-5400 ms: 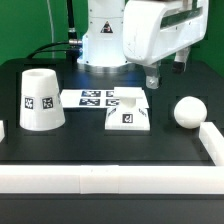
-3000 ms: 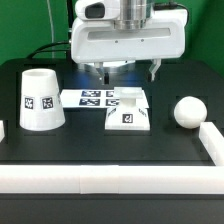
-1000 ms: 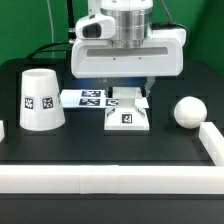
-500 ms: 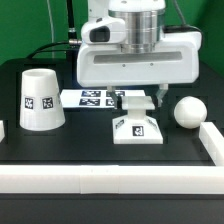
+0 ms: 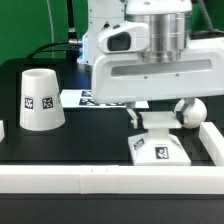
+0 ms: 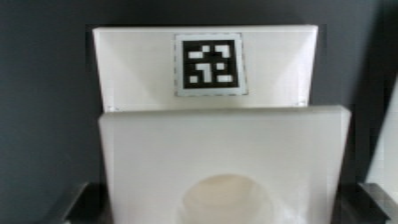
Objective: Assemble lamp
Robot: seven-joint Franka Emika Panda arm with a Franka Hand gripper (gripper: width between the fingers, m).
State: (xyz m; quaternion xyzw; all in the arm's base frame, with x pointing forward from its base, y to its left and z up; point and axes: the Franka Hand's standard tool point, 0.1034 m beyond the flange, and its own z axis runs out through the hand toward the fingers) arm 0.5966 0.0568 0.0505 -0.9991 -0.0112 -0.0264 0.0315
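Clamped on the lamp base (image 5: 160,152), the claw (image 5: 152,122) is apparently seating it in the counter's (image 5: 90,145) near corner at the exterior view's right; next, release it and fetch the bulb (image 5: 193,110).

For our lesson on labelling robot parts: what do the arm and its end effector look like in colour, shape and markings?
The arm is glossy white, with a grey cylindrical section near the wrist. The end effector has a wide, boxy white body with rounded corners and a small dark round spot at one end. Two short dark fingers stick out beneath it. No lettering or tags show on it.
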